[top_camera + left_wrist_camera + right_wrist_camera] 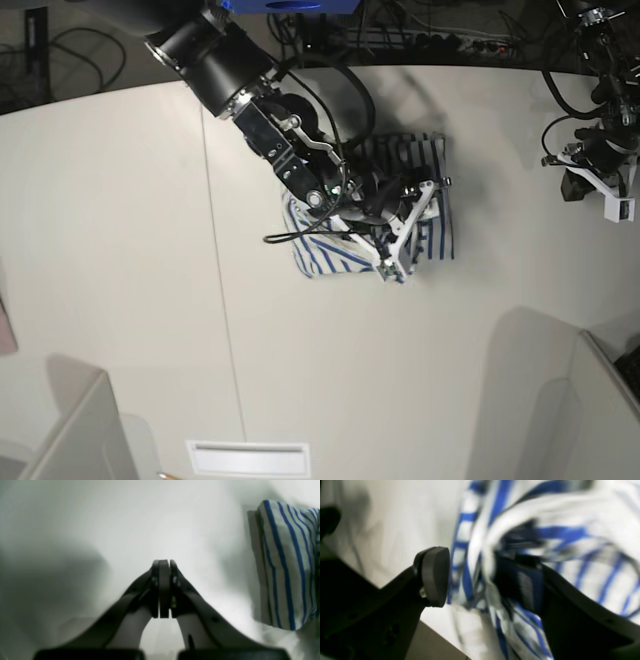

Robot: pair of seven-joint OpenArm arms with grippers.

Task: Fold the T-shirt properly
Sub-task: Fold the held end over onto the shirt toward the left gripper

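Judging the T-shirt (430,190) soft and limp, I'd pinch its six-o'clock edge; right gripper (490,580) spread, left gripper (163,588) pressed together.

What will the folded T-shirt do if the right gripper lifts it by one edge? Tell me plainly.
The T-shirt would likely sag and unfold: it is soft cloth lying in loose stacked layers. It probably weighs little. The right gripper stands open around a bunched edge, so layers may slip apart.
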